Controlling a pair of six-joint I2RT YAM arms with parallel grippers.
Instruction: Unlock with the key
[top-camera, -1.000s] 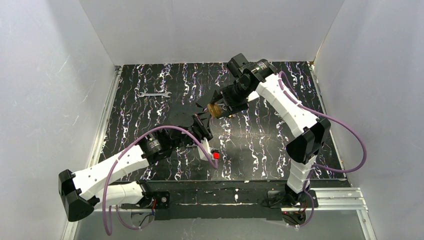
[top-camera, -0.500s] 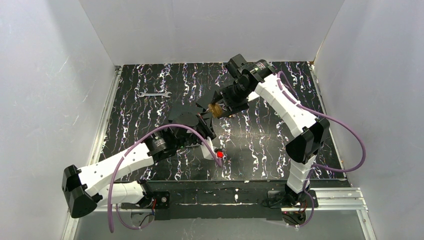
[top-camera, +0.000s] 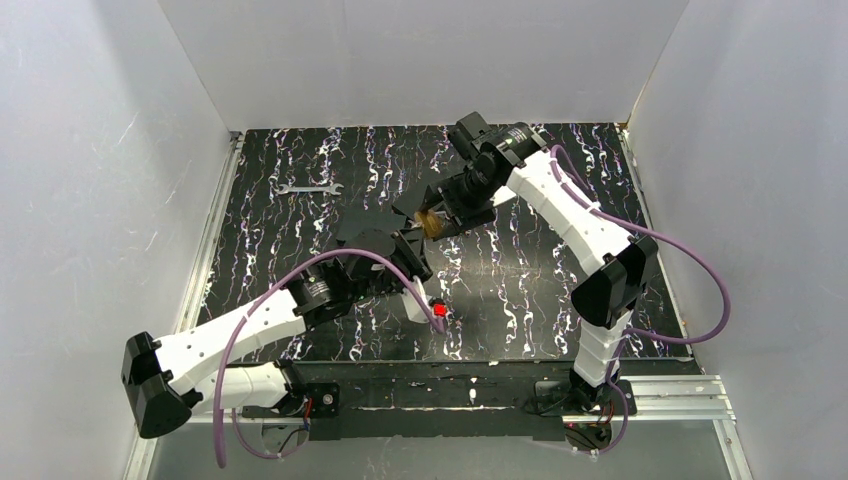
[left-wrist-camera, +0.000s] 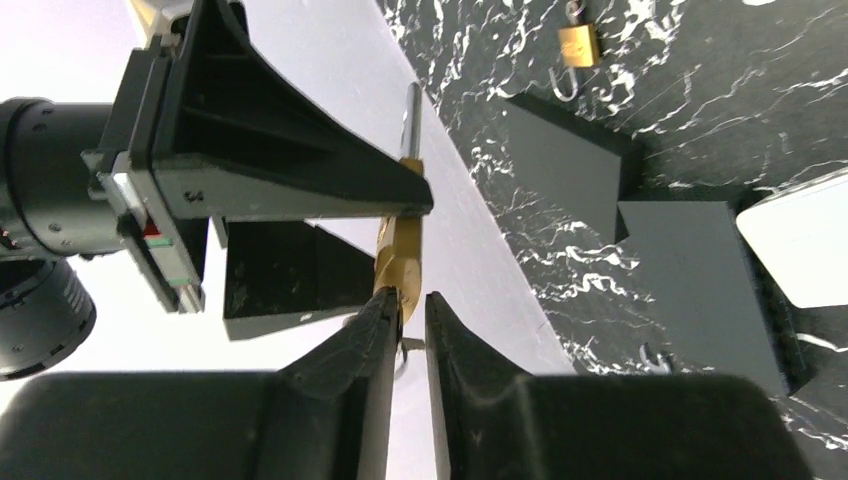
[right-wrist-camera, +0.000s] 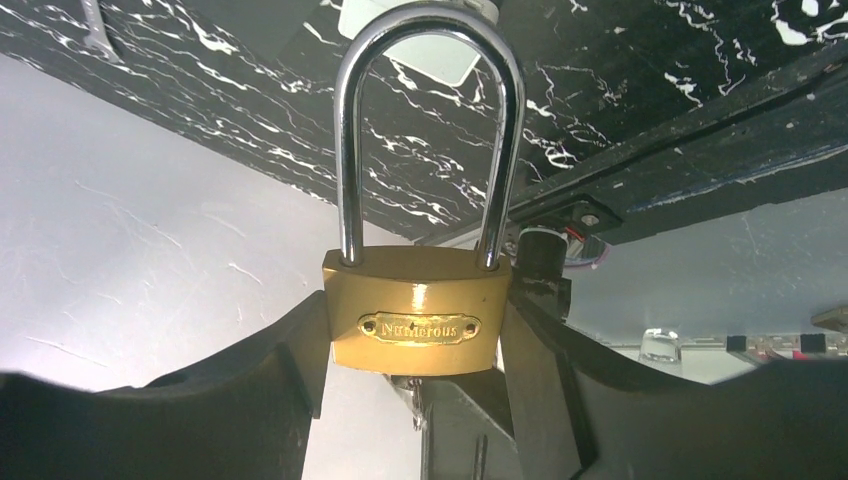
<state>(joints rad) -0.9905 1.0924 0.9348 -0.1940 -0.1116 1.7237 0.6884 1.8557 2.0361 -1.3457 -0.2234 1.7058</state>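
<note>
Two grippers meet at the lock

Left gripper (left-wrist-camera: 408, 300) first: its jaws stand narrow, with a thin bit of metal, likely the key (left-wrist-camera: 408, 346), in the gap. I cannot tell if they grip it. A second ago these jaws were tight shut; now they have started to ease apart. The left arm (top-camera: 250, 325) has barely moved in the top view, and its fingertips (left-wrist-camera: 383, 310) still sit right under the lock (right-wrist-camera: 418, 325). I think the key is at the keyhole or in it, but the turn is not done.

The right gripper (right-wrist-camera: 415, 345) holds the lock by its sides, in the middle of the top view, up off the table (top-camera: 270, 230). The lock is gold, with a shiny loop (right-wrist-camera: 349, 150). Both ends of the loop sit in the body, so it looks locked.
</note>
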